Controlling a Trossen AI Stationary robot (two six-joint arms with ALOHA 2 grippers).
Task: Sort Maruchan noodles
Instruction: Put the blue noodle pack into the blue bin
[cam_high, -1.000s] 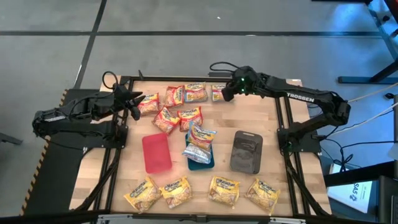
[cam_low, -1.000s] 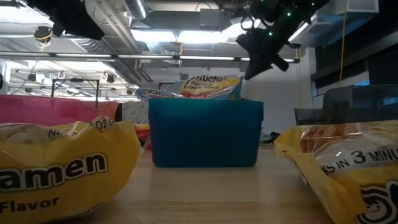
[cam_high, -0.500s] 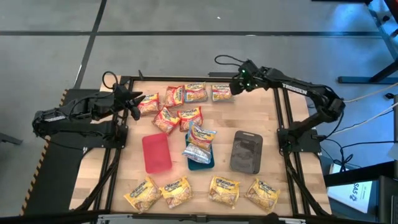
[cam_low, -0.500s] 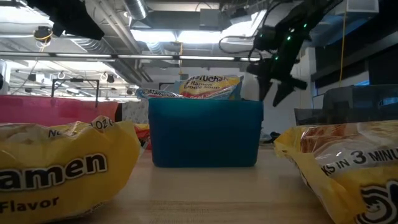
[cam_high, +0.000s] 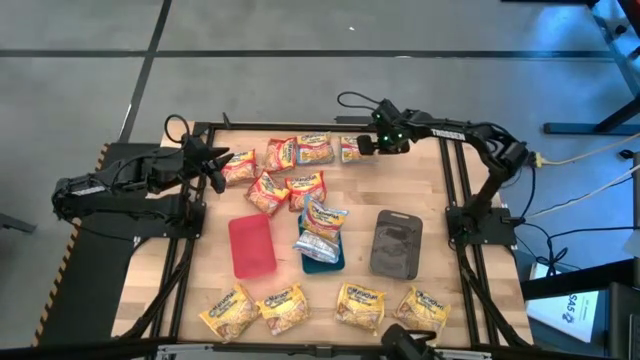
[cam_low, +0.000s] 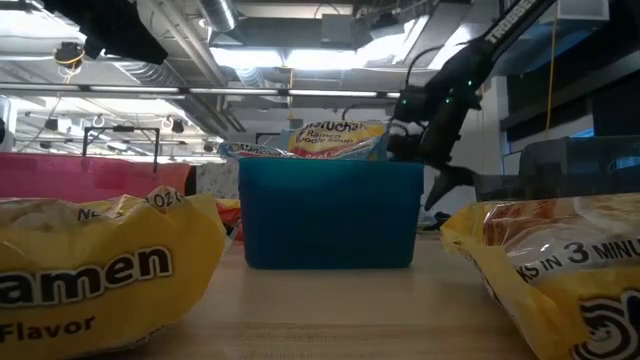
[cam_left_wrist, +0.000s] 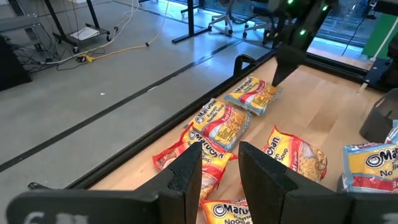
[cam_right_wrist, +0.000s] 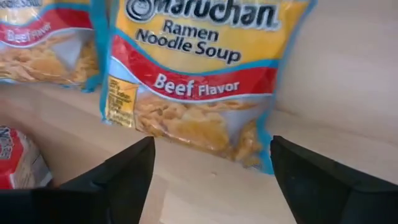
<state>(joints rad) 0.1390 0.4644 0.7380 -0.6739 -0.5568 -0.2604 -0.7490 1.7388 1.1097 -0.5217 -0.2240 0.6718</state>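
High view: right gripper (cam_high: 366, 146) is reaching across the table's far edge, fingers spread wide, hovering over a blue-edged crinkly Maruchan beef ramen packet (cam_high: 349, 149). Left gripper (cam_high: 217, 166) is sitting at the far-left side, by a red crinkly ramen packet (cam_high: 238, 167).

Low view: right arm is angling down behind the blue rectangular plastic tray (cam_low: 330, 214).

Left wrist view: fingers (cam_left_wrist: 186, 174) are standing partly apart w/ nothing between, above the red packet.

Right wrist view: both fingers are straddling the beef packet, not touching.
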